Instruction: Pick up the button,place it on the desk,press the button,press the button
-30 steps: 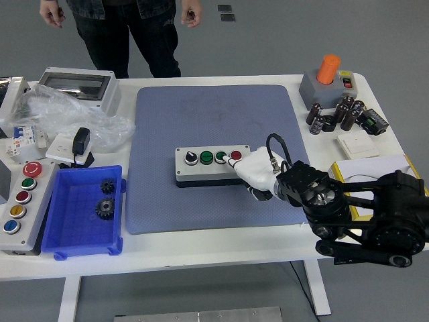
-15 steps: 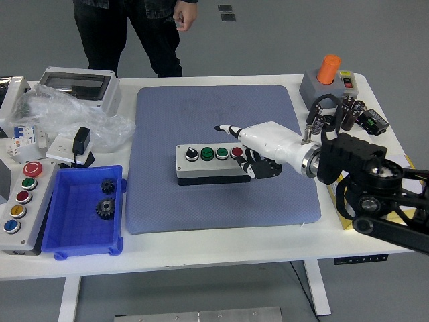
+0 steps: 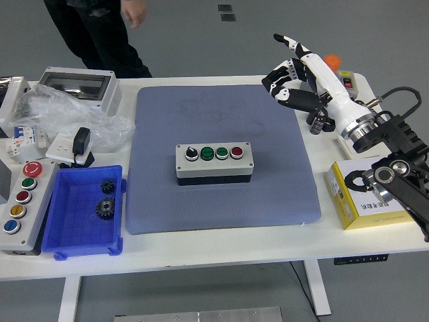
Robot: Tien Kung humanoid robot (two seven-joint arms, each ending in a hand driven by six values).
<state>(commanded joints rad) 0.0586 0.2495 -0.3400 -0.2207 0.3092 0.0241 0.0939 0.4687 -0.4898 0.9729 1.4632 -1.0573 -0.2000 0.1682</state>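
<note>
A grey button box [image 3: 214, 161] with a black knob, two green buttons and a red button lies on the blue mat [image 3: 221, 194] in the middle of the table. My right hand [image 3: 293, 75] is white, raised well above the table at the back right, far from the box. Its index finger points up and out while the other fingers are curled; it holds nothing. My left arm is out of view.
A blue bin [image 3: 84, 211] with two gears and a second button box [image 3: 20, 201] sit at the left. A yellow box [image 3: 365, 194] sits at the right. An orange-topped grey unit [image 3: 328, 77], capacitors and a plastic-wrapped enclosure [image 3: 77, 87] line the back. A person [image 3: 100, 27] stands behind the table.
My right hand lifted off the right-hand green button and swung up and back to the right, away from the box. The person moved to the left.
</note>
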